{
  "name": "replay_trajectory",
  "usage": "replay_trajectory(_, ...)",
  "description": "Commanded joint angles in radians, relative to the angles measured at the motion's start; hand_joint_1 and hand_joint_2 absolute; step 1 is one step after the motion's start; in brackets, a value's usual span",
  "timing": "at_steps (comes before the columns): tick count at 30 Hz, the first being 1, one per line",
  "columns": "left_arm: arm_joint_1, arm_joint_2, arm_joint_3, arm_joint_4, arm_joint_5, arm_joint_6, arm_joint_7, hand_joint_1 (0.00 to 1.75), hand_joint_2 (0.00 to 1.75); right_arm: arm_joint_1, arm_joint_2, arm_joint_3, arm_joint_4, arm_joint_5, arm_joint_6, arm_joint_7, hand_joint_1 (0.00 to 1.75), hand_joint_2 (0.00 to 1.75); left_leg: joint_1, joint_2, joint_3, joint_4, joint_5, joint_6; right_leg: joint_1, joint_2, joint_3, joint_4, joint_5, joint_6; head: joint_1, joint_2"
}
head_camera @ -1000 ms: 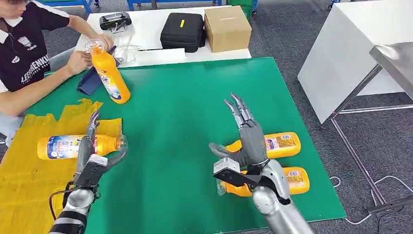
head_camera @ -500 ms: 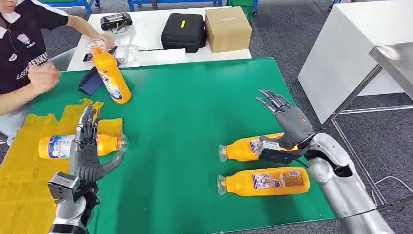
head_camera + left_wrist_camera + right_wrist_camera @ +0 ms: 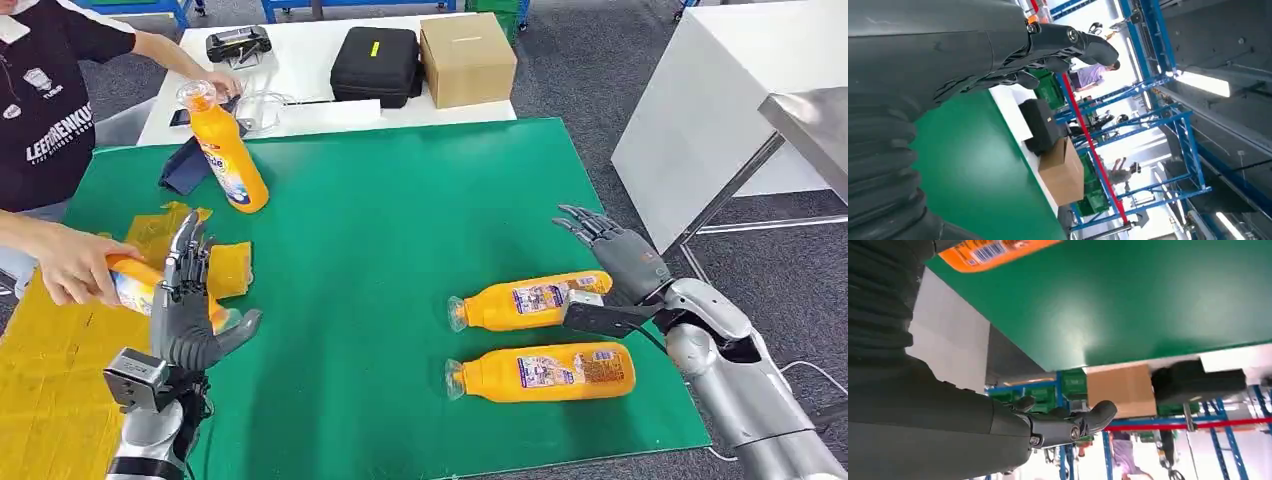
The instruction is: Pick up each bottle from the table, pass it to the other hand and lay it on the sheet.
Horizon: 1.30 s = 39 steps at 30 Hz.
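Two orange bottles lie side by side on the green table (image 3: 400, 230) at the right: the far bottle (image 3: 528, 300) and the near bottle (image 3: 545, 372), caps to the left. My right hand (image 3: 618, 252) hovers open just right of the far bottle, fingers spread; a bottle's labelled end (image 3: 993, 250) lies near it in the right wrist view. My left hand (image 3: 190, 305) stands upright and open at the yellow sheet's (image 3: 60, 370) edge. Behind it a person's hand (image 3: 70, 265) grips a bottle (image 3: 135, 285) over the sheet. Another bottle (image 3: 225, 155) stands leaning at the back left.
A person in a black shirt (image 3: 50, 110) sits at the left. A dark blue pouch (image 3: 185, 165) lies by the leaning bottle. Behind the table stand a black case (image 3: 375, 65), a cardboard box (image 3: 465, 58) and a white table (image 3: 720, 110) to the right.
My right hand swung from the middle of the table out past the bottles' right ends. The person's hand reached in and took hold of the bottle on the sheet. My left hand rose upright.
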Motion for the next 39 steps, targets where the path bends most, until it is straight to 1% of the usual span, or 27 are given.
replay_trajectory(1,-0.048,-0.007,-0.023,0.082,0.003,-0.003,0.007,0.00,1.75,-0.038,-0.011,0.044,0.114,-0.005,0.039,0.003,0.00,1.75,0.001,-0.002,0.003,0.000,0.000,0.000,0.001,-0.001,0.003,-0.001,0.000,-0.001,0.000,0.000)
replay_trajectory(3,-0.052,-0.008,-0.027,0.087,0.003,-0.003,0.008,0.00,1.75,-0.042,-0.015,0.053,0.137,-0.009,0.047,0.002,0.00,1.75,0.001,-0.003,0.004,0.000,-0.001,-0.001,0.001,-0.002,0.005,-0.002,-0.001,-0.002,0.000,0.000)
replay_trajectory(5,-0.054,-0.011,-0.024,0.092,0.016,-0.008,0.015,0.00,1.75,-0.045,-0.016,0.060,0.156,-0.014,0.053,0.002,0.00,1.75,0.001,-0.002,0.002,0.000,0.000,0.000,0.001,-0.001,0.003,-0.001,0.000,-0.001,0.000,0.000)
replay_trajectory(8,-0.056,-0.011,-0.023,0.094,0.022,-0.012,0.017,0.00,1.75,-0.060,0.000,0.077,0.210,-0.006,0.058,0.025,0.00,1.75,0.001,-0.001,0.003,-0.001,0.000,0.000,0.001,0.000,0.003,-0.002,0.000,-0.001,0.000,0.000)
replay_trajectory(10,-0.057,-0.012,-0.026,0.097,0.023,-0.012,0.018,0.00,1.75,-0.076,0.019,0.078,0.265,-0.002,0.050,0.047,0.00,1.75,0.002,-0.001,0.005,0.000,-0.001,-0.001,0.002,0.001,0.005,-0.002,0.000,-0.002,0.000,0.000)
replay_trajectory(11,-0.057,-0.012,-0.027,0.098,0.024,-0.013,0.019,0.00,1.75,-0.079,0.030,0.072,0.290,-0.005,0.041,0.052,0.00,1.75,0.001,0.000,0.003,-0.001,0.000,0.000,0.001,0.001,0.003,-0.002,0.000,-0.001,0.000,0.000)
replay_trajectory(15,-0.065,-0.013,-0.024,0.104,0.032,-0.015,0.025,0.00,1.75,-0.098,0.049,0.077,0.366,0.012,0.028,0.065,0.00,1.75,0.002,0.000,0.005,0.000,-0.001,-0.001,0.002,0.001,0.006,-0.002,0.000,-0.002,0.000,0.000)
replay_trajectory(16,-0.066,-0.013,-0.024,0.105,0.033,-0.016,0.026,0.00,1.75,-0.101,0.051,0.081,0.377,0.019,0.025,0.067,0.00,1.75,0.001,0.000,0.004,-0.001,-0.001,-0.001,0.001,0.001,0.004,-0.002,0.000,-0.001,0.000,0.000)
replay_trajectory(17,-0.068,-0.015,-0.025,0.108,0.035,-0.018,0.028,0.00,1.75,-0.112,0.063,0.099,0.412,0.063,-0.004,0.097,0.00,1.75,0.002,0.000,0.004,0.000,-0.001,-0.001,0.002,0.001,0.005,-0.002,0.000,-0.002,0.000,0.000)
replay_trajectory(18,-0.068,-0.016,-0.026,0.108,0.035,-0.018,0.028,0.00,1.75,-0.116,0.071,0.100,0.425,0.070,-0.009,0.098,0.00,1.75,0.001,0.000,0.003,-0.001,0.000,0.000,0.001,0.000,0.003,-0.001,0.000,-0.001,0.000,0.000)
replay_trajectory(19,-0.068,-0.016,-0.028,0.108,0.035,-0.018,0.028,0.00,1.75,-0.121,0.080,0.103,0.437,0.076,-0.014,0.100,0.00,1.75,0.002,0.000,0.005,-0.001,-0.001,-0.001,0.002,0.001,0.005,-0.002,0.000,-0.002,0.000,0.000)
replay_trajectory(22,-0.068,-0.016,-0.028,0.108,0.035,-0.018,0.028,0.00,1.75,-0.121,0.080,0.103,0.437,0.076,-0.014,0.100,0.00,1.75,0.001,0.000,0.003,0.000,-0.001,-0.001,0.001,0.002,0.004,-0.001,0.000,-0.001,0.000,0.000)
replay_trajectory(23,-0.068,-0.017,-0.028,0.109,0.034,-0.018,0.032,0.00,1.75,-0.128,0.084,0.115,0.444,0.108,-0.027,0.122,0.00,1.75,0.001,0.000,0.004,0.000,-0.001,-0.001,0.001,0.002,0.005,-0.001,0.000,-0.002,0.000,0.000)
replay_trajectory(28,-0.073,-0.031,-0.026,0.104,0.029,-0.022,0.055,0.00,1.75,-0.187,0.187,0.196,0.566,0.314,-0.112,0.237,0.00,1.75,0.003,0.002,0.008,0.002,-0.004,-0.001,0.003,0.005,0.008,-0.001,0.000,-0.004,0.000,0.000)
replay_trajectory(29,-0.073,-0.034,-0.026,0.104,0.028,-0.023,0.057,0.00,1.75,-0.199,0.204,0.224,0.585,0.359,-0.141,0.256,0.00,1.75,0.003,0.005,0.008,0.000,-0.003,-0.001,0.003,0.007,0.007,-0.002,0.001,-0.003,0.000,0.000)
replay_trajectory(30,-0.072,-0.037,-0.024,0.102,0.027,-0.023,0.058,0.00,1.75,-0.211,0.218,0.252,0.600,0.406,-0.171,0.280,0.00,1.75,0.002,0.005,0.005,-0.001,-0.001,-0.001,0.002,0.006,0.004,-0.002,0.002,-0.002,0.000,0.000)
replay_trajectory(32,-0.072,-0.037,-0.023,0.100,0.027,-0.023,0.059,0.00,1.75,-0.213,0.233,0.255,0.603,0.413,-0.172,0.288,0.00,1.75,0.002,0.005,0.003,-0.001,-0.001,-0.001,0.002,0.004,0.003,-0.001,0.001,-0.001,0.000,0.000)
replay_trajectory(33,-0.072,-0.037,-0.023,0.100,0.027,-0.023,0.059,0.00,1.75,-0.213,0.233,0.255,0.603,0.413,-0.172,0.288,0.00,1.75,0.002,0.005,0.005,-0.001,-0.001,-0.001,0.002,0.005,0.004,-0.001,0.001,-0.002,0.000,0.000)
replay_trajectory(36,-0.071,-0.039,-0.016,0.101,0.028,-0.023,0.061,0.00,1.75,-0.220,0.240,0.286,0.593,0.469,-0.194,0.271,0.00,1.75,0.001,0.003,0.003,-0.001,0.000,-0.001,0.002,0.002,0.003,-0.001,0.000,-0.001,0.000,0.000)
replay_trajectory(37,-0.072,-0.039,-0.015,0.102,0.030,-0.024,0.061,0.00,1.75,-0.220,0.242,0.290,0.588,0.472,-0.193,0.266,1.36,1.75,0.002,0.003,0.004,-0.001,-0.001,-0.001,0.002,0.003,0.004,-0.001,0.000,-0.002,0.000,0.000)
replay_trajectory(38,-0.074,-0.038,-0.012,0.107,0.033,-0.027,0.063,0.00,1.75,-0.225,0.240,0.301,0.575,0.478,-0.183,0.252,1.64,1.75,0.002,0.002,0.005,0.000,-0.001,-0.001,0.002,0.003,0.004,-0.001,0.000,-0.002,0.000,0.000)
replay_trajectory(39,-0.075,-0.037,-0.011,0.109,0.034,-0.028,0.063,0.00,1.75,-0.229,0.239,0.306,0.570,0.480,-0.175,0.246,1.75,1.75,0.003,0.003,0.006,0.000,-0.002,-0.001,0.003,0.004,0.006,-0.001,0.000,-0.002,0.001,0.000)
